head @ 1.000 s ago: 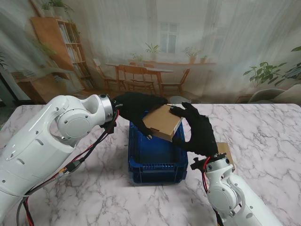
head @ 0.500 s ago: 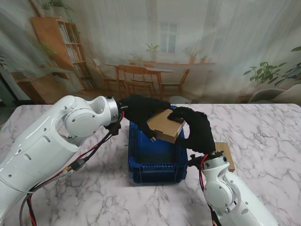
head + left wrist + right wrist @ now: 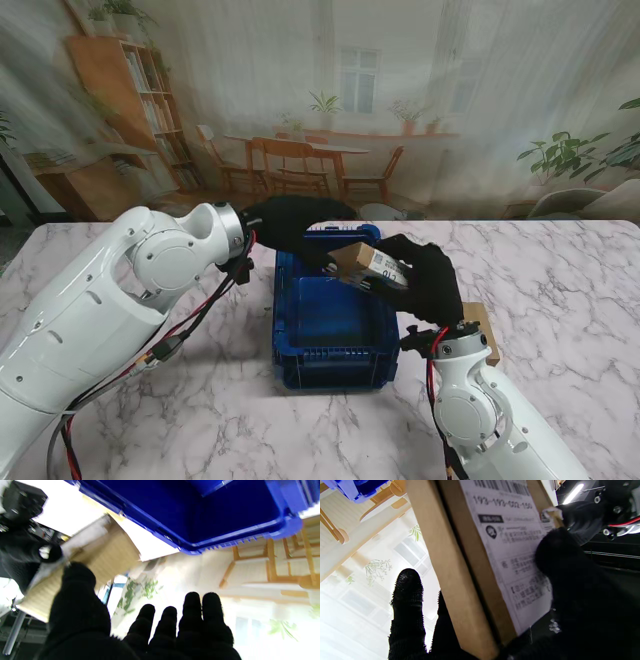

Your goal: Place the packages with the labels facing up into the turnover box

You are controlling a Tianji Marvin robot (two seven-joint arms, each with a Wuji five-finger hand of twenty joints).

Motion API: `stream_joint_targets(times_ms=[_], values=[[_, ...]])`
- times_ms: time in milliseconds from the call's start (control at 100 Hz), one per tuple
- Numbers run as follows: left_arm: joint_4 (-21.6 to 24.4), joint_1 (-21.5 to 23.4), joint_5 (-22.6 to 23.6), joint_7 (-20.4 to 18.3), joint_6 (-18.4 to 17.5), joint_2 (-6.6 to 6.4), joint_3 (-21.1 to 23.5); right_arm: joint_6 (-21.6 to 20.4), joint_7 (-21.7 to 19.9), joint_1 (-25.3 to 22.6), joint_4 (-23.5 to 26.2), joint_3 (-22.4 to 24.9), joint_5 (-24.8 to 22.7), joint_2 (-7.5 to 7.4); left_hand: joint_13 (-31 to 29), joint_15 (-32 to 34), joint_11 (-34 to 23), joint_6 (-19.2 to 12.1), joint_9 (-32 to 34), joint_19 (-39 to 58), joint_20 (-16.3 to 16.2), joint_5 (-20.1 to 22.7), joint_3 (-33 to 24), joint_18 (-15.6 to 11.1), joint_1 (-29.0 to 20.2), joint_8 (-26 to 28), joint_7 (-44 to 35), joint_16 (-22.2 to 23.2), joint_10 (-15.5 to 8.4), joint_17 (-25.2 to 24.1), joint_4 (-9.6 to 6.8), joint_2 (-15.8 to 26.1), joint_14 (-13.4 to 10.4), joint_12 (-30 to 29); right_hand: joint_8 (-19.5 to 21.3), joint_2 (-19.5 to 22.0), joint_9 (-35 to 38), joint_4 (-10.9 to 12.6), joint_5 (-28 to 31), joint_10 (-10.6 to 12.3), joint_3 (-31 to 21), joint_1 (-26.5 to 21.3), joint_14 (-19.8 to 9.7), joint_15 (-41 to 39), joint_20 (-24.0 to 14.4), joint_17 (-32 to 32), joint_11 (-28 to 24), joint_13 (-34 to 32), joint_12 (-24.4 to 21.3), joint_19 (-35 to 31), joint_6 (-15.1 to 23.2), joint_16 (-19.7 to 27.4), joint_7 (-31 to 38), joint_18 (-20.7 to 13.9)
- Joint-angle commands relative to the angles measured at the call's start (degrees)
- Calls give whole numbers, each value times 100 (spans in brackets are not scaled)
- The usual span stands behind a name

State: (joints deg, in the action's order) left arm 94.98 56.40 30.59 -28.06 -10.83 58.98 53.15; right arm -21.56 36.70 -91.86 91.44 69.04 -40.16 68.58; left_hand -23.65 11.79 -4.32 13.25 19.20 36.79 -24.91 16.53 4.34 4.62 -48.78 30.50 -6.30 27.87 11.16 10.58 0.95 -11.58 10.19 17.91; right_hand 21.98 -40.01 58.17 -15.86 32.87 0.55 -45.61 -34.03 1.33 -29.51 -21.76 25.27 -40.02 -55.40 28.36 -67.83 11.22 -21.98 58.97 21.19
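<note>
A flat cardboard package [image 3: 352,258] hangs tilted over the far right part of the blue turnover box [image 3: 335,375]. Its white label [image 3: 386,268] faces up toward me. My right hand [image 3: 430,285] is shut on it: in the right wrist view the thumb [image 3: 560,557] presses on the label [image 3: 515,555] and a finger [image 3: 406,592] lies behind the package [image 3: 450,562]. My left hand [image 3: 295,228] reaches in from the left. In its wrist view the thumb [image 3: 77,580] rests against the package [image 3: 107,550], and the other fingers [image 3: 192,612] stretch free beside the box [image 3: 212,512].
A second cardboard package [image 3: 482,322] lies on the marble table [image 3: 560,290], to the right of the box and partly hidden behind my right wrist. The box inside looks bare where it shows.
The package has been turned over between the hands, so the label now shows on top instead of plain cardboard. It is still at about the same height over the box, and the left thumb still rests against it.
</note>
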Motion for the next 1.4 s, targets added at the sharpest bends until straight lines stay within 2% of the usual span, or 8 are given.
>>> stream_joint_targets(times_ms=[0,210,350,530,660,950,1070,1390], values=[[109,185,215,133,4,51,168,67,-32,-25,52,-53,50,63,129,-180,123,-46,-73,-167,122,-130,-339,110,-201,-92,107,-170,-6,-125,-91,791,138,-114,-11,462,506,197,595,291,-592,-510,-151,-200,-96,89,-479,-281,151,-185,937,-135,605,-305],[280,799,619,591,-189,69,691,610,-246,12,232,-32,647,146,216,-235,189,13,-70,-234,184,-77,-315,192,-173,-136,90,-314,31,-200,-73,912,151,-181,2,724,954,238,379,170,-579,-732,112,-557,-164,326,-739,-925,202,-499,584,-399,647,-332],[297,1148,969,1017,-377,101,828,1014,-300,142,269,-53,999,216,388,-334,425,125,-462,-345,299,-172,-300,126,-100,-310,229,-576,197,-249,-69,925,145,-544,96,865,1077,252,18,201,-524,-827,207,-500,-163,417,-730,-1141,-71,-583,364,-412,761,-278],[262,1381,1479,1503,-646,130,755,1400,-295,334,252,-146,1306,294,630,-322,517,357,-1005,-411,482,-686,-298,60,272,-741,616,-759,448,-348,-92,524,161,-931,206,1001,1120,264,-149,189,-507,-872,261,-325,-136,458,-689,-1301,-453,-593,-38,-352,966,-250],[144,1317,1912,1799,-730,145,587,1546,-355,398,288,-198,1466,319,651,-248,537,166,-1284,-280,630,-888,-338,-1,229,-1462,787,-829,366,-346,-147,41,94,-1104,118,1042,1147,264,-167,166,-508,-898,303,-297,-115,433,-792,-1365,-606,-571,-177,-345,973,-249],[17,961,2212,1525,-941,77,443,1785,-550,378,403,-220,1442,279,652,-235,567,-6,-1451,-233,661,-909,-387,-96,134,-2103,864,-846,234,-344,-206,-430,-31,-1166,-307,1009,1202,275,-241,100,-473,-911,416,-585,-154,495,-981,-1524,-584,-684,-411,-486,609,-286],[0,822,2487,1495,-1145,47,415,1897,-703,403,439,-238,1427,249,684,-249,580,-30,-1467,-217,650,-884,-446,-143,299,-2747,879,-856,190,-354,-254,-579,-76,-1331,-485,997,1252,275,-226,54,-492,-915,474,-795,-168,512,-1066,-1603,-513,-721,-517,-567,485,-281],[-42,711,3145,1992,-1341,48,431,2193,-1254,433,616,-291,1519,157,1082,-382,670,2,-1511,-456,748,-886,-301,-91,1088,-3152,949,-970,273,-567,-36,-926,15,-1690,-763,986,1357,293,31,-141,-511,-1015,682,-1550,-219,562,-1314,-1777,1,-825,-843,-773,244,-189]])
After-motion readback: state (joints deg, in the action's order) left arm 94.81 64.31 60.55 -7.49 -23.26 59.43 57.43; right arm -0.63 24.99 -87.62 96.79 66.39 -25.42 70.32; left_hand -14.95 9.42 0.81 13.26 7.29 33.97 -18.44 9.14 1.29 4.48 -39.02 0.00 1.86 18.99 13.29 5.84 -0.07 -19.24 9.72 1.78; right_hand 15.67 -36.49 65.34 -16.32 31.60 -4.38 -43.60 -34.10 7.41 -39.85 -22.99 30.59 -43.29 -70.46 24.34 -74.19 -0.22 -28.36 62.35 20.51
